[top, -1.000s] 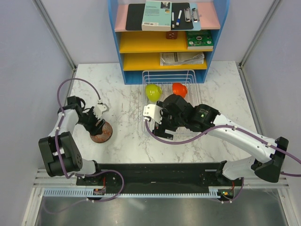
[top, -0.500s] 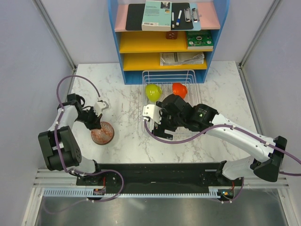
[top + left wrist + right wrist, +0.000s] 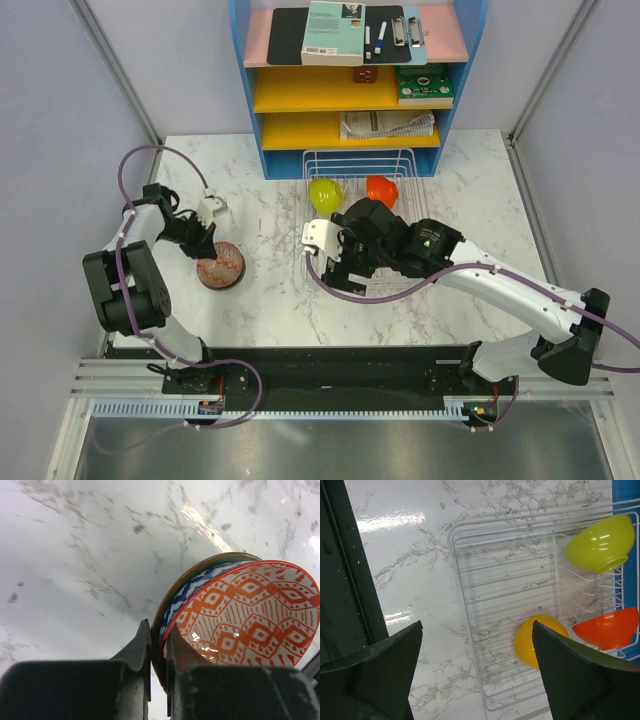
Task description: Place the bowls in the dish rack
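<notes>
A stack of nested patterned bowls [image 3: 221, 265] sits tilted at the table's left, an orange-red patterned one [image 3: 250, 615] inside a blue-white one [image 3: 187, 591]. My left gripper [image 3: 158, 630] is shut on the stack's rim, one finger inside and one outside. The wire dish rack [image 3: 312, 160] stands mid-table. It holds a lime-green bowl [image 3: 600, 542], an orange bowl [image 3: 606, 628] and a yellow bowl [image 3: 537, 640]. Above the rack's near left part, my right gripper [image 3: 477, 624] hovers open with nothing between its fingers.
A blue-and-yellow shelf unit [image 3: 350, 90] with books and pens stands right behind the rack. Purple cables loop from both arms. Grey walls close off both sides of the marble table [image 3: 260, 290].
My left gripper has shut on the patterned bowls' rim and moved toward the far side; the stack has tipped and shifted slightly away. The right arm has barely moved.
</notes>
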You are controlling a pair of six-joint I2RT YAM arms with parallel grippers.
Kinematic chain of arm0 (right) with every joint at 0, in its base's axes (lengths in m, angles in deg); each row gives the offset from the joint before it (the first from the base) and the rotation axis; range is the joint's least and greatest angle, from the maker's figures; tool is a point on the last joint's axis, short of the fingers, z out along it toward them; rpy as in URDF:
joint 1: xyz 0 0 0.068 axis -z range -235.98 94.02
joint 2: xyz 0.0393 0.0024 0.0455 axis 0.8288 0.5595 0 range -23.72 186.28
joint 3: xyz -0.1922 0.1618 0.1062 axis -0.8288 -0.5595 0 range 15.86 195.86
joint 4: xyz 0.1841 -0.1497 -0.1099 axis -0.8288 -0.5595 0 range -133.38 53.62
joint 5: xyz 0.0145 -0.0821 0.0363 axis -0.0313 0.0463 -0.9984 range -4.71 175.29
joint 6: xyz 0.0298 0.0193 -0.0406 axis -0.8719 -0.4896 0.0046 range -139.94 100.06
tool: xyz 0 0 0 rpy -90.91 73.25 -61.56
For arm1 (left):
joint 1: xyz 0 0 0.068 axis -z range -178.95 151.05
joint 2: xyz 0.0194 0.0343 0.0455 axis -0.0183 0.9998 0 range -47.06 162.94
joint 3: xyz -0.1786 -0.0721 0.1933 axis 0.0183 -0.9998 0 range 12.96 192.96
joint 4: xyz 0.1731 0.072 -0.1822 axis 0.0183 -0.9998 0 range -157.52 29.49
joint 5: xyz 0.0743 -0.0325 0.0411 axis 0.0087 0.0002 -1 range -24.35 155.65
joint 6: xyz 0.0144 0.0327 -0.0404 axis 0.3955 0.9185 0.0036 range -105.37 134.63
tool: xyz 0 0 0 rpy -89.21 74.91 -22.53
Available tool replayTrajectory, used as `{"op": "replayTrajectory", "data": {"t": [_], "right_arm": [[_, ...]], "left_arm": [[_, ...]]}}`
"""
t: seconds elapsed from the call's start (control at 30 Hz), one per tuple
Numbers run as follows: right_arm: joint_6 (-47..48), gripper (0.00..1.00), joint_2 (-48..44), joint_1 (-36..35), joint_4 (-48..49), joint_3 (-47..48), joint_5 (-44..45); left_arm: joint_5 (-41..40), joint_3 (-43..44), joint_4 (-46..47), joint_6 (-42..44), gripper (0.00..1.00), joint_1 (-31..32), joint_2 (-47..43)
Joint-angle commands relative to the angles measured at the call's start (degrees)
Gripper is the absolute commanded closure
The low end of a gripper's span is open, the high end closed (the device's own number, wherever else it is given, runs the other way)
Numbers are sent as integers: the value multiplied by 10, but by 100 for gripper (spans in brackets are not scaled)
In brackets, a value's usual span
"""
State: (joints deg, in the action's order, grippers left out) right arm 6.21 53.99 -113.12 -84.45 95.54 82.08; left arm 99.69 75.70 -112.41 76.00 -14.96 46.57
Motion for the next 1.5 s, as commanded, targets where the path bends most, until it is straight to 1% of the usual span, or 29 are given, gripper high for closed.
{"op": "replayTrajectory", "data": {"t": [0.0, 0.17, 0.27, 0.4, 0.53, 0.57, 0.6, 0.63, 0.67, 0.8, 1.03, 1.13, 1.47], "right_arm": [[-8, 2, -1, 1, 3, 25, -4], [-8, 2, 2, 1, 3, 27, -2], [-8, 2, 4, 1, 3, 27, -3], [-8, 2, 0, 1, 3, 21, -3], [-8, 2, -3, 1, 4, 17, -1], [-8, 2, -3, 1, 5, 17, -1], [-8, 2, -2, 1, 4, 17, -2], [-8, 2, -1, 0, 5, 17, -3], [-8, 2, -1, 1, 4, 17, -3], [-8, 2, 1, 1, 5, 18, -6], [-9, 2, 2, 0, 4, 18, -6], [-9, 2, 4, 0, 4, 19, -6], [-10, 2, 14, 1, 3, 27, -7]], "left_arm": [[26, 68, 108, -63, 98, 4, 38], [27, 142, 130, -125, 98, 16, 95], [23, 182, 131, -144, 98, 29, 135], [3, 193, 133, -148, 98, 50, 159], [4, 192, 135, -146, 98, 52, 168], [3, 192, 135, -147, 96, 53, 169], [1, 191, 136, -148, 92, 52, 168], [0, 188, 138, -151, 81, 52, 167], [-2, 187, 139, -152, 77, 53, 166], [-12, 175, 147, -154, 74, 52, 160], [-21, 160, 163, -164, 60, 50, 142], [-24, 155, 168, -168, 59, 48, 133], [-20, 144, 181, -177, 59, 36, 100]]}}
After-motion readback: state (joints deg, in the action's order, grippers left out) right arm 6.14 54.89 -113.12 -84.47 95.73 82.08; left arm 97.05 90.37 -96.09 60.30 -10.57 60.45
